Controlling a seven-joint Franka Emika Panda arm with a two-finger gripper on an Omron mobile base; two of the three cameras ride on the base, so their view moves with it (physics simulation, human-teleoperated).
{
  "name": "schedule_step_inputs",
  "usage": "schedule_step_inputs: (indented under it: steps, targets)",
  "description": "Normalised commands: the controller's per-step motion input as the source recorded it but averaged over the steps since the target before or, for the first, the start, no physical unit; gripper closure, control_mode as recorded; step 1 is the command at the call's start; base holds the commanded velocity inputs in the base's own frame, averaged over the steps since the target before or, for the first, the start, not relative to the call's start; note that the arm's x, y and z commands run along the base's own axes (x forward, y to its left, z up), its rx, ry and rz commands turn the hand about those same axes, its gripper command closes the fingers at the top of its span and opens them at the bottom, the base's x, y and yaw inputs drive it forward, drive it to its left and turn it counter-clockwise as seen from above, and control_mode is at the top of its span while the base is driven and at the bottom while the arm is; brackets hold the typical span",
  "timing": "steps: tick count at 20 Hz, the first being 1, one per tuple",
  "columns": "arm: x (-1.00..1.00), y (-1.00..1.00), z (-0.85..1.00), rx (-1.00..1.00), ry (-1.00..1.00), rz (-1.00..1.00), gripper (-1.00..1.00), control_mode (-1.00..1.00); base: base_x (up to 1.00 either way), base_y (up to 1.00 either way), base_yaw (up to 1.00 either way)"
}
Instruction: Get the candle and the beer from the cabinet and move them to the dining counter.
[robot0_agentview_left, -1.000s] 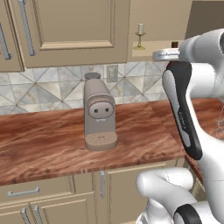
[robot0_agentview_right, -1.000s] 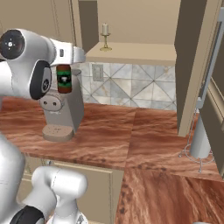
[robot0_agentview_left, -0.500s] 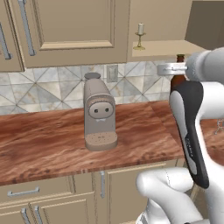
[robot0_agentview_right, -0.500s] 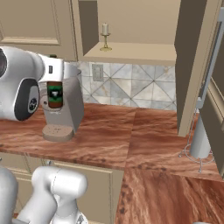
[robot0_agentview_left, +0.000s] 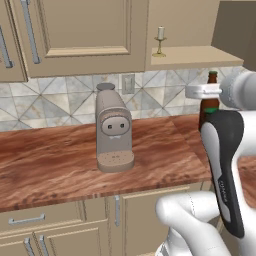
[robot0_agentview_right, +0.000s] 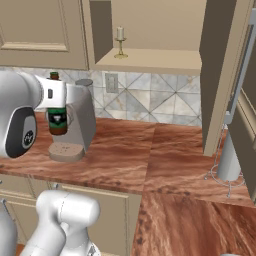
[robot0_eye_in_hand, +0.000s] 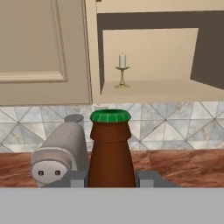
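My gripper (robot0_agentview_left: 208, 96) is shut on the beer (robot0_agentview_left: 209, 102), a dark brown bottle with a green label (robot0_agentview_right: 57, 119), held upright in the air above the wood counter, below the cabinet. In the hand view the beer (robot0_eye_in_hand: 110, 151) stands between both fingertips (robot0_eye_in_hand: 77, 179). The candle (robot0_agentview_left: 160, 40), white in a brass holder, stands on the open cabinet's shelf (robot0_agentview_left: 200, 53), at its left end (robot0_agentview_right: 120, 41), up and beyond the bottle (robot0_eye_in_hand: 122, 71). The dining counter is out of view.
A grey coffee machine (robot0_agentview_left: 114, 131) stands on the narrow wood counter (robot0_agentview_left: 60, 165) before the tile backsplash, just behind the bottle in the right base view (robot0_agentview_right: 82, 117). The cabinet's open door (robot0_agentview_right: 220, 75) juts out on the right. A grey stand (robot0_agentview_right: 229, 161) sits under it.
The arm has drawn the beer down and away from the cabinet shelf, lower over the counter. The candle has stayed in place.
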Motion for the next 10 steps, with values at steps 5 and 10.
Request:
schedule_step_inputs:
  steps: [5, 10]
  targets:
    - [-0.09, 0.00, -0.01, 0.00, 0.00, 0.00, 1.00, -1.00, 0.00, 0.00, 0.00]
    - [-0.10, 0.00, -0.01, 0.00, 0.00, 0.00, 1.00, -1.00, 0.00, 0.00, 0.00]
